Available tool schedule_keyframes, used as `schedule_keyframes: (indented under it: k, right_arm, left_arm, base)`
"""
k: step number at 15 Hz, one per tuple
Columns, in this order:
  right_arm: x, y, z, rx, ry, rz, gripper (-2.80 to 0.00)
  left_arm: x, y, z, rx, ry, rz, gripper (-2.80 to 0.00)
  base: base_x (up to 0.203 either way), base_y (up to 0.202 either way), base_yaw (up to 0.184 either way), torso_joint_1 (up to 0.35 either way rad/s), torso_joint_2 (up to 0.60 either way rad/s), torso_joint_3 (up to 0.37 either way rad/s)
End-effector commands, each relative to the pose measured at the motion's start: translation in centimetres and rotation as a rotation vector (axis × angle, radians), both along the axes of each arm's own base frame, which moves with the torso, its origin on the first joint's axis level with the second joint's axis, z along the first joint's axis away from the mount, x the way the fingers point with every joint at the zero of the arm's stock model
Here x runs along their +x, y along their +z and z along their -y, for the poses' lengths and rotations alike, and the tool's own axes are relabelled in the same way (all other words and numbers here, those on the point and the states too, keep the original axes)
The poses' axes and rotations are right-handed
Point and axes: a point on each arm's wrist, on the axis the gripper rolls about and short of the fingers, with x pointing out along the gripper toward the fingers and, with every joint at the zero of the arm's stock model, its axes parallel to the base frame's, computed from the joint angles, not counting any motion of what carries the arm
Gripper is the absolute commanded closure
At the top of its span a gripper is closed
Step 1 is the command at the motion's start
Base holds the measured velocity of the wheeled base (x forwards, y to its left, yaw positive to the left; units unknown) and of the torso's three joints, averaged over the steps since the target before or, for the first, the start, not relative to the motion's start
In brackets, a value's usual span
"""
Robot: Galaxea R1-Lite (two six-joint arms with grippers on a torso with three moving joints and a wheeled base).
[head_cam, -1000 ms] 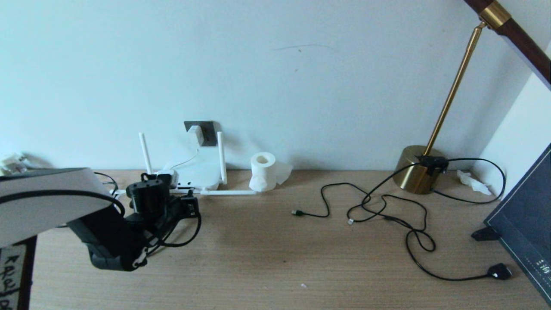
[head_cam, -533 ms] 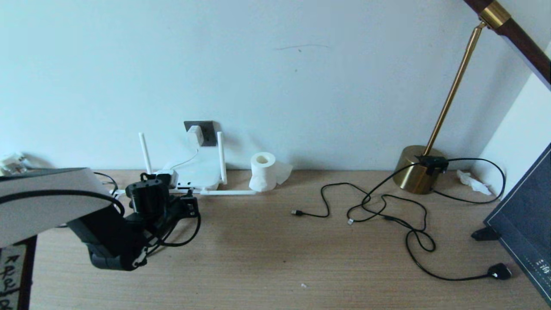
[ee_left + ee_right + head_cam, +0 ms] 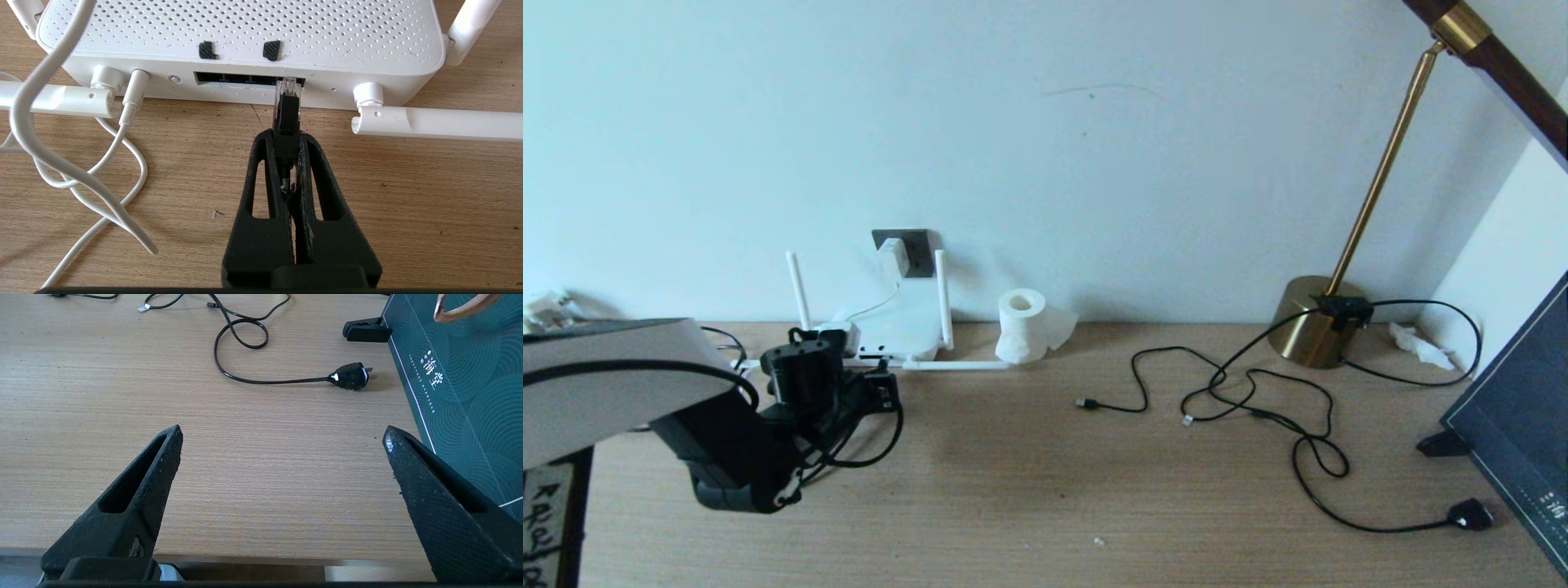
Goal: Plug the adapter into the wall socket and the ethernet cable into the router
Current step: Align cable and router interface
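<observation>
The white router (image 3: 900, 325) lies flat by the wall, its dotted top (image 3: 245, 32) and dark port row (image 3: 229, 78) facing my left wrist camera. My left gripper (image 3: 286, 138) is shut on the black plug (image 3: 287, 112) of the ethernet cable (image 3: 882, 445). The plug's clear tip sits at the mouth of the port at one end of the row. In the head view this gripper (image 3: 882, 390) is just in front of the router. The white adapter (image 3: 894, 255) sits in the dark grey wall socket (image 3: 920, 245). My right gripper (image 3: 282, 435) hangs open over the table's front edge.
A toilet-paper roll (image 3: 1022, 325) stands right of the router. Thin black cables (image 3: 1241, 392), a brass lamp base (image 3: 1313, 320), a black mains plug (image 3: 351, 375) and a dark teal box (image 3: 457, 375) occupy the right side. The white cord (image 3: 81, 175) loops beside the router.
My left gripper with the plug has stayed still; nothing else has moved either.
</observation>
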Motion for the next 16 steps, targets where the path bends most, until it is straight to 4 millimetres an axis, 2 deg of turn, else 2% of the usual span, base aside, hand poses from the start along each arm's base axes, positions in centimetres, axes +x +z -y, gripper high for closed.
schedule_keyframes:
  k: [1,16]
  right_arm:
    - [0.0,-0.01,0.0,-0.001,0.0,-0.003,-2.8]
    - [0.0,-0.01,0.0,-0.001,0.0,-0.003,-2.8]
  left_arm:
    - [0.15,0.1,0.0,-0.001,0.002,0.011,0.0]
    - [0.56,0.33,-0.01,-0.007,0.003,0.027,0.0]
  base:
    - [0.0,0.0,0.0,0.0,0.0,0.0]
    - [0.0,0.0,0.0,0.0,0.0,0.0]
